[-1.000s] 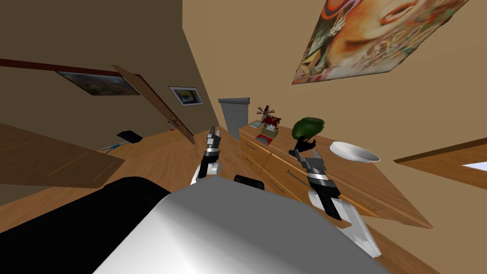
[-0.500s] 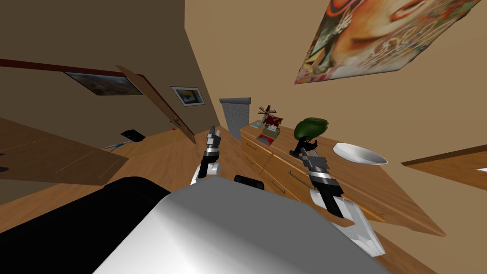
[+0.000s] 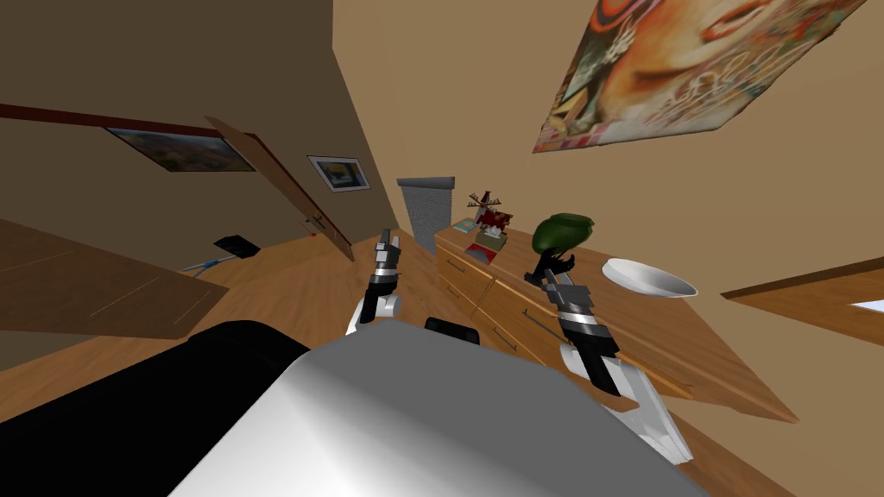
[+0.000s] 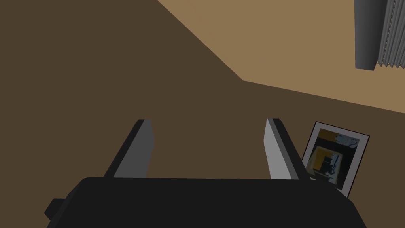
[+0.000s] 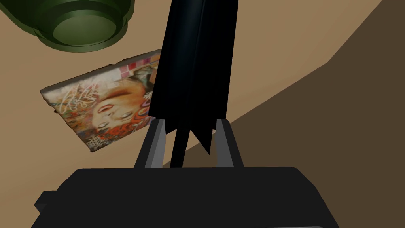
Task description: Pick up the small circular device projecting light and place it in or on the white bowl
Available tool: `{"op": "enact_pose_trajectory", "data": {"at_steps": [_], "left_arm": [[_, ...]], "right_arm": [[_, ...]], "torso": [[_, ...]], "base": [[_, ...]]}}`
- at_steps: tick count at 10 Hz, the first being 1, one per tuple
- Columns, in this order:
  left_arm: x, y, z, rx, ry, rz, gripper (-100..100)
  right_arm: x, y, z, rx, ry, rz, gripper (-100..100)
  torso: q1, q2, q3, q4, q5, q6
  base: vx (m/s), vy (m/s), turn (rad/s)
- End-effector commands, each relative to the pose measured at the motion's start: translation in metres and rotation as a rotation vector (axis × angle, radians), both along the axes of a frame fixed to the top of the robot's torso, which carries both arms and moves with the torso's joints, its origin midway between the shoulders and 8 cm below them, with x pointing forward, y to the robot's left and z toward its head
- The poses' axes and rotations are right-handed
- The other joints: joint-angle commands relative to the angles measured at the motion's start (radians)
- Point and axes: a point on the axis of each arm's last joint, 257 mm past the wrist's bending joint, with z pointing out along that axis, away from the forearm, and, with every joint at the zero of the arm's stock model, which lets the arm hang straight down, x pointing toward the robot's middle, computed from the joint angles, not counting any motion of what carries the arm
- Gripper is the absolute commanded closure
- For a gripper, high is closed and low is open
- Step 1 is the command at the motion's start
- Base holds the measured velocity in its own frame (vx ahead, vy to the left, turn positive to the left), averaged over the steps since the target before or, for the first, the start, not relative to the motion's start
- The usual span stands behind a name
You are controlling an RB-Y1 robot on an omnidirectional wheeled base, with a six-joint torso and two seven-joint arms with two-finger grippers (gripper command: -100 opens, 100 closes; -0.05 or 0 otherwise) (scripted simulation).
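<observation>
Right gripper (image 5: 189,123): fingers narrowed onto the black stem of the green-shaded lamp (image 3: 561,231).
Lamp: apparently on or just above the wooden dresser (image 3: 682,345), near the white bowl (image 3: 649,278).
Left gripper (image 4: 207,126): wide, empty.

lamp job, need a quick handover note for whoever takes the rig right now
Right gripper: fingers shut on the black stem of the green-shaded lamp, over the wooden dresser.
Left gripper: open, holding nothing, held up away from the dresser.
White bowl: on the dresser, just beyond the lamp.
Done: lamp grasped. Whether it is off the dresser top, cannot tell.
Left: lift, carry to the bowl, set it in, release.
</observation>
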Motion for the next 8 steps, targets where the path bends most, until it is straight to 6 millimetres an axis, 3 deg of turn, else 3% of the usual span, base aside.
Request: {"op": "enact_pose_trajectory", "data": {"at_steps": [1, 2, 3, 4, 8], "left_arm": [[0.0, 0.0, 0.0, 0.0, 0.0, 0.0, 0], [0.0, 0.0, 0.0, 0.0, 0.0, 0.0, 0], [0.0, 0.0, 0.0, 0.0, 0.0, 0.0, 0], [0.0, 0.0, 0.0, 0.0, 0.0, 0.0, 0], [0.0, 0.0, 0.0, 0.0, 0.0, 0.0, 0]], "right_arm": [[-0.006, 0.007, -0.008, -0.002, 0.002, 0.014, 100], [-0.003, 0.006, -0.002, -0.001, -0.004, 0.01, 100], [-0.004, 0.007, -0.002, -0.002, -0.006, 0.012, 0], [-0.004, -0.005, -0.003, 0.007, 0.014, -0.002, 100], [-0.007, -0.034, -0.002, 0.043, 0.054, -0.047, 100]], "torso": [[0.0, 0.0, 0.0, 0.0, 0.0, 0.0], [-0.002, 0.002, 0.0, -0.002, -0.002, 0.001], [-0.001, 0.002, 0.0, -0.002, -0.002, 0.001], [-0.001, 0.002, 0.0, -0.002, -0.002, 0.001], [-0.009, 0.01, 0.004, -0.001, -0.005, 0.006]], "base": [[0.001, -0.039, -0.102], [0.002, -0.014, -0.015], [0.0, 0.0, 0.0], [-0.072, -0.012, 0.052], [-0.091, -0.036, 0.019]]}}
